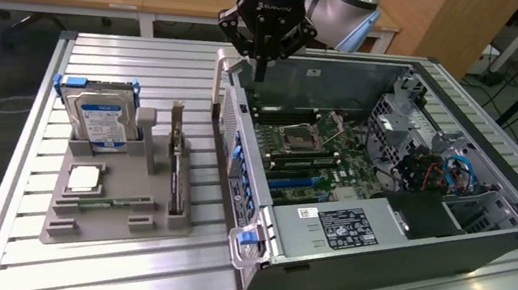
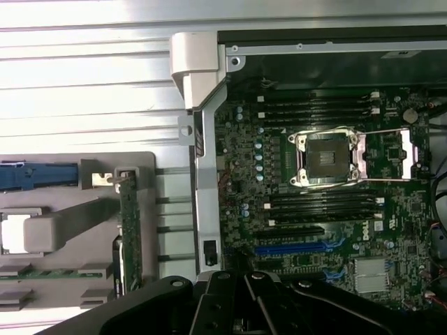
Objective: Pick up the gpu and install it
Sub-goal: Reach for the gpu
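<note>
Starting at the exterior view's left, a grey holder (image 1: 63,222) sits on the slatted metal table (image 1: 110,274), at about nine o'clock from the open computer case (image 1: 401,264). It looks built to keep each part where a gripper can reach it. The hard drive (image 1: 102,121) stands upright in a slot at roughly eleven o'clock on the holder, and a small memory stick (image 1: 103,203) stands on its long edge toward its six o'clock side. Along the holder's three o'clock edge the gpu (image 1: 177,162) stands on its long edge in a narrow slot, propped so that its top edge is free to be pinched from above. Nothing is touching it, so by my reckoning the pick-up has not begun. Further right, the case lies on its side with the panel off, which leaves the motherboard (image 1: 302,149) facing up and easy to get at. The gripper (image 1: 259,69) hangs over the case's eleven o'clock corner, pointing straight down, its fingers pressed together and holding nothing, well apart from the gpu. Inside the case the power supply (image 1: 337,225) sits at six o'clock, with blue cables (image 1: 459,169) bundled at three o'clock.
</note>
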`<state>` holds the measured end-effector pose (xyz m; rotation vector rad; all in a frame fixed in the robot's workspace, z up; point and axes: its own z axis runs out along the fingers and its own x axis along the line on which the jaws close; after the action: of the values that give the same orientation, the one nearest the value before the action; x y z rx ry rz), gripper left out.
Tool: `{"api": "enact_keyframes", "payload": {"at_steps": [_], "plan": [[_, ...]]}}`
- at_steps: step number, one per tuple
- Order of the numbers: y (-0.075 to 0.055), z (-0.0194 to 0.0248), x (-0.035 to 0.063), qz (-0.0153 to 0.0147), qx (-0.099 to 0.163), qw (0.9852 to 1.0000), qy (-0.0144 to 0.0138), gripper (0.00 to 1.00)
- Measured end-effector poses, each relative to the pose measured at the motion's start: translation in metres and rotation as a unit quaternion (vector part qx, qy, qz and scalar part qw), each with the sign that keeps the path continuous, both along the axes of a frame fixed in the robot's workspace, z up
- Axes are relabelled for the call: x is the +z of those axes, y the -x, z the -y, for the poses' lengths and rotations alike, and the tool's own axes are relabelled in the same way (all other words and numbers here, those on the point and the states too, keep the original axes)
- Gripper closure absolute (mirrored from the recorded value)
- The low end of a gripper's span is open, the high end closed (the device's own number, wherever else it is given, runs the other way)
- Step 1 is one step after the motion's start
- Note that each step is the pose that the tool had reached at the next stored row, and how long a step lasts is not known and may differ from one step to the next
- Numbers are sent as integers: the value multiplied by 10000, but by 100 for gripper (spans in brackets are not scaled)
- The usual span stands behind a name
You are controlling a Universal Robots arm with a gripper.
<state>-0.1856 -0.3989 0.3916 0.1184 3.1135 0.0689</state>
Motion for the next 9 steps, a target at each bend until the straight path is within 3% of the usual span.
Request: {"api": "enact_keyframes", "payload": {"at_steps": [9], "plan": [[88,0,-2,0,-5,10000,0,89]]}}
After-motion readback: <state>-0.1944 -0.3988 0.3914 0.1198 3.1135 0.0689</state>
